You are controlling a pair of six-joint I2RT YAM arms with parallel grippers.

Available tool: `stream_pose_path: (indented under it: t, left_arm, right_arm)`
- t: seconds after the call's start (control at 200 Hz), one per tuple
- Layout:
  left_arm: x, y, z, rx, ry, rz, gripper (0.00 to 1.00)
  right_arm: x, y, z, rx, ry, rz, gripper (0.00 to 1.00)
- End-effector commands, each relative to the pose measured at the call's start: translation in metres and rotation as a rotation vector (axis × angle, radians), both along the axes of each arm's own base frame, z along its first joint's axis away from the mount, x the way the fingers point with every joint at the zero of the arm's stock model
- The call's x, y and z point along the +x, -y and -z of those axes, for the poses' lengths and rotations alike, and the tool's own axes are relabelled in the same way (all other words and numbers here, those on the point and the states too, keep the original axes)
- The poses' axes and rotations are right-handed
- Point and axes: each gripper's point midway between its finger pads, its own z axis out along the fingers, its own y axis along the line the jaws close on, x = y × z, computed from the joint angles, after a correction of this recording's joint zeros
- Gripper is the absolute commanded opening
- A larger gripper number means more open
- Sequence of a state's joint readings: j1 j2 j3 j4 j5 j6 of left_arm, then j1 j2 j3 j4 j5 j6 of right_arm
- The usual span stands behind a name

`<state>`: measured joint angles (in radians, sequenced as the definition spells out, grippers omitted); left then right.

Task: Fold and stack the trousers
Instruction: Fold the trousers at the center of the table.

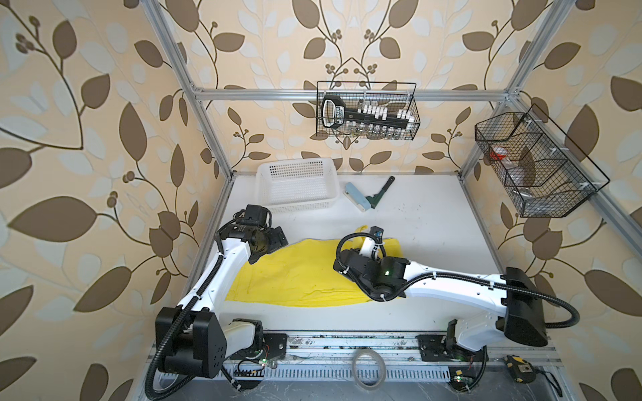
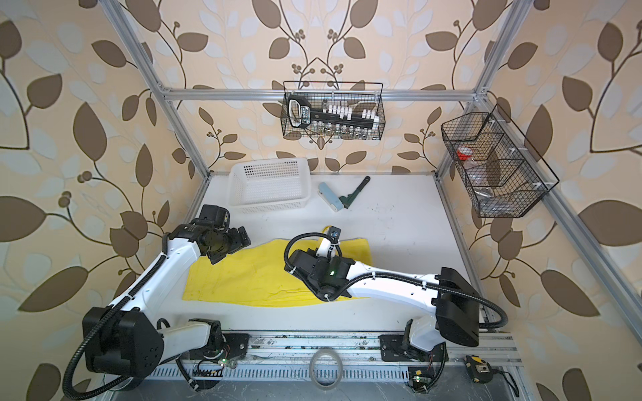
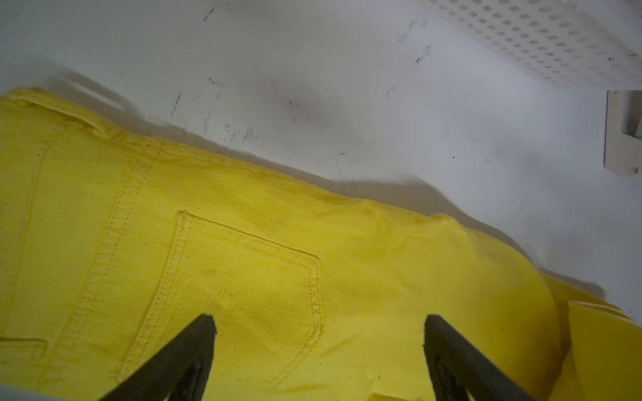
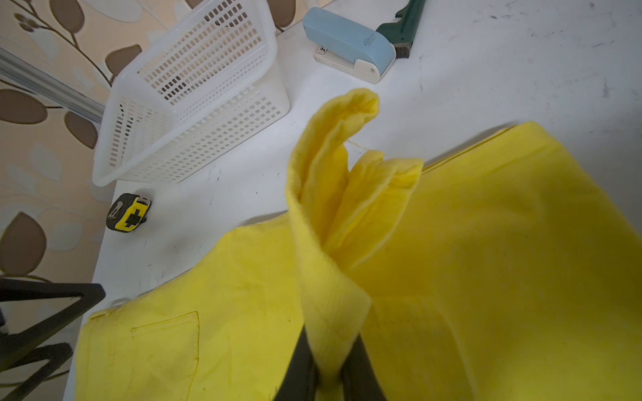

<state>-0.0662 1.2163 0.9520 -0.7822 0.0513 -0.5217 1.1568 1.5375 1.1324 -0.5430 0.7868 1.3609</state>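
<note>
The yellow trousers (image 1: 295, 274) (image 2: 250, 274) lie folded lengthwise across the middle of the white table in both top views. My left gripper (image 1: 269, 248) (image 3: 318, 319) hovers open over their left end, with a back pocket (image 3: 250, 277) below its spread fingers and nothing between them. My right gripper (image 1: 366, 241) (image 4: 330, 350) is shut on a bunched fold of the trousers near their right end. That fold (image 4: 333, 166) stands up from the jaws above the flat cloth. The right wrist hides the jaws in the top views.
A white perforated basket (image 1: 298, 187) (image 4: 194, 104) stands at the back left. A light blue stapler (image 1: 356, 196) and a green tool (image 1: 380, 194) lie beside it. A yellow-black tape measure (image 4: 128, 213) sits near the left arm. Two black wire baskets (image 1: 368, 111) hang on the frame.
</note>
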Motion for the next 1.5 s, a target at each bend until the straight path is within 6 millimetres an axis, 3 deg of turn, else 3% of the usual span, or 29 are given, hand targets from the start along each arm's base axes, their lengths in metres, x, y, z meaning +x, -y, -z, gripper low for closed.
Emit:
stream_pose_path:
  t: [0.0,0.155,0.33,0.445,0.565,0.695,0.88,1.035,1.08,1.12,1.234,1.369,1.494]
  left_arm:
    - [-0.009,0.002,0.0,-0.005,-0.004,0.031,0.95]
    - [-0.012,0.002,0.002,-0.006,-0.003,0.035,0.95]
    - [-0.015,0.003,0.004,-0.012,-0.009,0.038,0.95]
    - [-0.017,0.004,0.005,-0.019,-0.009,0.038,0.95]
    - [-0.02,0.01,0.006,-0.048,-0.015,0.049,0.95]
    - [-0.024,0.019,0.01,-0.102,-0.023,0.063,0.95]
    - [-0.027,0.027,0.009,-0.151,-0.021,0.069,0.95]
    - [-0.027,0.035,0.005,-0.193,-0.014,0.085,0.95]
    - [-0.027,0.036,0.003,-0.198,-0.009,0.091,0.95]
    - [-0.027,0.038,0.001,-0.205,-0.005,0.098,0.95]
    - [-0.028,0.047,0.0,-0.23,-0.006,0.117,0.95]
    - [-0.028,0.058,-0.003,-0.244,0.001,0.139,0.95]
    - [-0.028,0.066,-0.003,-0.237,-0.001,0.16,0.95]
  right_arm:
    - [0.007,-0.01,0.006,0.008,0.026,0.046,0.19]
    - [0.003,-0.042,0.029,0.01,-0.042,-0.028,0.52]
    - [0.013,-0.074,0.011,0.132,-0.038,-0.185,0.6]
    - [0.018,-0.079,-0.01,0.258,-0.015,-0.3,0.61]
    - [0.018,-0.042,-0.02,0.196,0.001,-0.3,0.63]
    - [0.014,-0.002,0.001,0.185,-0.067,-0.305,0.63]
    - [-0.01,0.047,0.042,0.091,-0.153,-0.344,0.61]
    - [-0.011,0.111,0.06,-0.008,-0.17,-0.312,0.62]
    - [-0.01,0.134,0.063,-0.061,-0.184,-0.288,0.7]
    - [-0.01,0.154,0.067,-0.091,-0.2,-0.267,0.72]
    - [-0.006,0.192,0.079,-0.046,-0.235,-0.244,0.71]
    - [-0.004,0.208,0.096,0.017,-0.307,-0.256,0.67]
    - [0.0,0.203,0.111,0.053,-0.348,-0.302,0.66]
